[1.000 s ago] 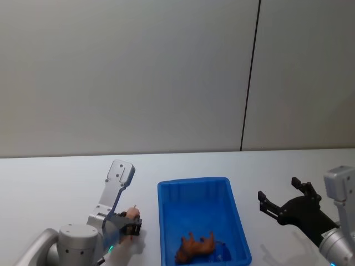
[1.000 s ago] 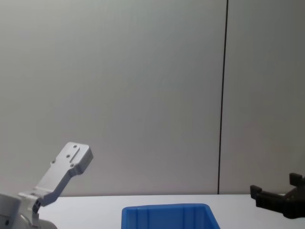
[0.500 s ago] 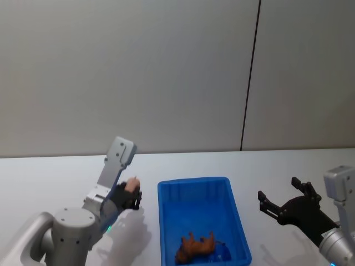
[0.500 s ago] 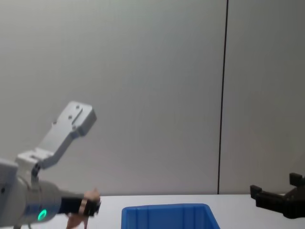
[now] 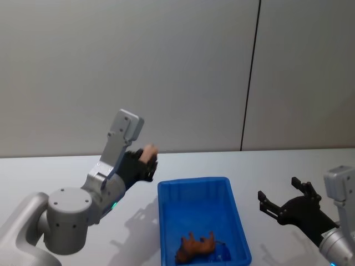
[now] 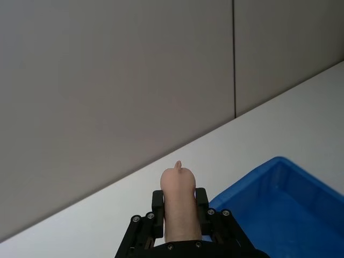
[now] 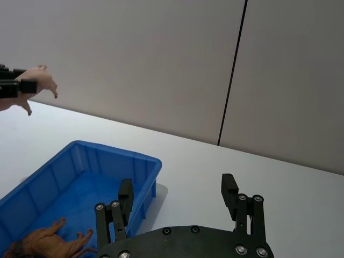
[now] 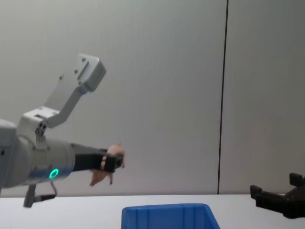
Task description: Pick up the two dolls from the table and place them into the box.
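Observation:
My left gripper [image 5: 148,164] [image 8: 110,163] [image 6: 179,209] is shut on a small pink doll [image 5: 149,152] [image 8: 107,166] [image 6: 178,203] [image 7: 36,81] and holds it in the air, above and just left of the blue box's [image 5: 166,221] [image 8: 164,214] [image 7: 115,161] far left corner. A brown animal doll [image 5: 197,245] [image 7: 51,243] lies inside the box near its front. My right gripper [image 5: 287,204] [image 7: 177,196] [image 8: 276,195] stands open, low over the white table [image 5: 66,177] to the right of the box, holding nothing.
A plain grey wall with a dark vertical seam [image 5: 249,77] rises behind the table. Bare tabletop stretches to the left of the box and behind it.
My left gripper has lifted the pink doll from the tabletop and carried it up and toward the box's far left corner. The right gripper has stayed still.

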Robot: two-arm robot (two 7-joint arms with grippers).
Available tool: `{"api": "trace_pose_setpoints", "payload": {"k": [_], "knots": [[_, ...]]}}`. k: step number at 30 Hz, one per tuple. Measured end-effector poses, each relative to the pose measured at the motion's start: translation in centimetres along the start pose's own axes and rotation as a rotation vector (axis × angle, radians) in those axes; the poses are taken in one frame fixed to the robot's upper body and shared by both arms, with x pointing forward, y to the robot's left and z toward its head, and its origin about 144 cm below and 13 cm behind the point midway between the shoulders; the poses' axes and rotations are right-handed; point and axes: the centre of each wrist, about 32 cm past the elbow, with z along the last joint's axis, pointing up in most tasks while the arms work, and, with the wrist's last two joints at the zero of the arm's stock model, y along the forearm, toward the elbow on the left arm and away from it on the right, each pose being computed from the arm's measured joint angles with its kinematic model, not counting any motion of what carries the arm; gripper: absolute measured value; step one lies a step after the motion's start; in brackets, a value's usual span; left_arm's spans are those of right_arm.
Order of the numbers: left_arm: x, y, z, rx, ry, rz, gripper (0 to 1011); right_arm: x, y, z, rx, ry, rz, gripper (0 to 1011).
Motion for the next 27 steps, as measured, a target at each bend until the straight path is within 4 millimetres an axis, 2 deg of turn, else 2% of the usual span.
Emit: {"api": "trace_pose_setpoints", "payload": {"k": [20,26,27], "knots": [[0.4,-1.5,2.0,-0.172,0.036,-0.274,365,0.0,0.0,0.0,0.0,0.0,0.0,1001],[0.4,-2.5,2.2,-0.197,0.056,-0.385,544,0.0,0.0,0.0,0.0,0.0,0.0,1001],[0.5,-2.6,2.2,-0.198,0.058,-0.397,602,0.0,0.0,0.0,0.0,0.0,0.0,1001]]}}
